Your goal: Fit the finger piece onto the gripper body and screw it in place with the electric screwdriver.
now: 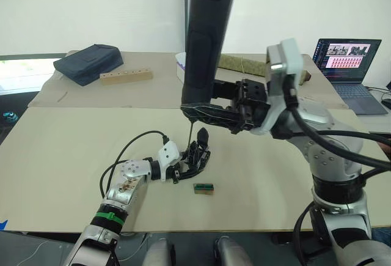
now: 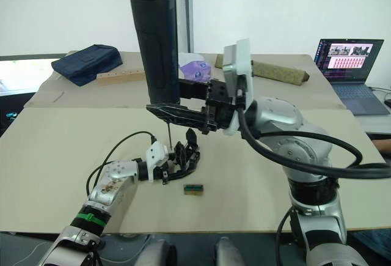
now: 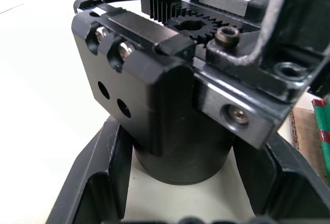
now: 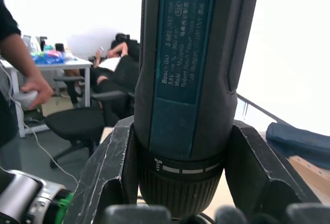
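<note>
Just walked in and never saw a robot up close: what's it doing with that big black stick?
The right gripper holds the electric screwdriver upright, its thin bit pointing down at the gripper body on the table. The left gripper clamps that body from the side to steady it. A small green piece lies just in front. It looks set for screwing.

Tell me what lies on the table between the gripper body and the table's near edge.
In the left eye view, a small green rectangular block lies on the beige table, just nearer than the squat black gripper body; beyond it, bare tabletop.
</note>
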Controlling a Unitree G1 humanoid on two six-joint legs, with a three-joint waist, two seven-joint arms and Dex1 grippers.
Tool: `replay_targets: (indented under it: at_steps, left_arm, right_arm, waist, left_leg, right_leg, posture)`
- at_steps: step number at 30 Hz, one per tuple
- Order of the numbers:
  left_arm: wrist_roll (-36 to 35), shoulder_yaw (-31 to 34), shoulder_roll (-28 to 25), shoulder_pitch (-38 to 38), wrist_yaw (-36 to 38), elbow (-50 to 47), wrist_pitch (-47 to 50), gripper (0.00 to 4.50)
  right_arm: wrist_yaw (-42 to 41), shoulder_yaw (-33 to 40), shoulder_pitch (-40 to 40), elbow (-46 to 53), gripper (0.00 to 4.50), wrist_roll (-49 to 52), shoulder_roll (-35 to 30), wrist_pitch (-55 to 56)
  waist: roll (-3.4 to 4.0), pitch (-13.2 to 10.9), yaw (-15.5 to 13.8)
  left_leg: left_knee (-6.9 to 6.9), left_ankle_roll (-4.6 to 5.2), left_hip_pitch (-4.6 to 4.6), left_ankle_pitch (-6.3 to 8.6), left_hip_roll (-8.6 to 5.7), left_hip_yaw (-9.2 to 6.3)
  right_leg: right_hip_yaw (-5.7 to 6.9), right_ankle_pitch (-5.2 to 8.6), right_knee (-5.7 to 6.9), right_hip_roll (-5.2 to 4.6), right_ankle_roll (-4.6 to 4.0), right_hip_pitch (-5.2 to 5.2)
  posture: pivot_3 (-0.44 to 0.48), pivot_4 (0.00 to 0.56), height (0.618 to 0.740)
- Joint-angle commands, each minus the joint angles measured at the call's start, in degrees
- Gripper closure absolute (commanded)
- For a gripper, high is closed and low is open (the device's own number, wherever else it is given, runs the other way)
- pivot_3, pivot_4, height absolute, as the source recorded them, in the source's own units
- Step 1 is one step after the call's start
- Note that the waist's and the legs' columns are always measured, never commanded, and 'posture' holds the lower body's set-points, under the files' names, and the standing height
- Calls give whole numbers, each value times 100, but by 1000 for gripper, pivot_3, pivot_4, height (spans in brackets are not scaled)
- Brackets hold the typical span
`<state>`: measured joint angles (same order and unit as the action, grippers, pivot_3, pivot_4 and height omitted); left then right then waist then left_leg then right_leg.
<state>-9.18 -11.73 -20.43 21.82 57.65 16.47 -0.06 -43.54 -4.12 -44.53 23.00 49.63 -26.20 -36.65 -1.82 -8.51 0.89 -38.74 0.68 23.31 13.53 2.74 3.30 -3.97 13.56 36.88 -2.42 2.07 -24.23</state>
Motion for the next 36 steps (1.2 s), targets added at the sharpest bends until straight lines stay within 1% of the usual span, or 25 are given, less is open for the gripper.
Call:
replay_targets:
  at_steps: [1, 6, 15, 36]
  left_arm:
    - [75, -104, -15, -112, 18, 44, 119, 2206]
    - [73, -67, -44, -154, -38, -11, 146, 2206]
    - [46, -56, -48, -175, -67, -54, 200, 2206]
    - [26, -87, -74, -204, 4, -178, 357, 2206]
  right_arm:
    - [-50, 33, -228, 1, 2579, -205, 104, 227]
    - [-196, -134, -228, -132, 2579, -518, 220, 264]
    - [-294, -222, -172, -195, 2579, -823, 434, 237]
    - [-453, -348, 17, -244, 2579, -1318, 556, 212]
  waist:
    - [0, 0, -2]
    - [0, 0, 1]
    - [0, 0, 5]
    - [0, 0, 10]
  left_leg:
    - [0, 0, 1, 0, 0, 0]
    - [0, 0, 2, 0, 0, 1]
    - [0, 0, 1, 0, 0, 0]
    - [1, 0, 3, 0, 0, 1]
  right_leg:
    - [0, 0, 0, 0, 0, -1]
    - [0, 0, 0, -1, 0, -2]
    - [0, 0, 2, 0, 0, -2]
    - [1, 0, 0, 0, 0, -4]
  posture:
    - [0, 150, 740]
    - [0, 150, 740]
    - [0, 150, 740]
    - [0, 150, 740]
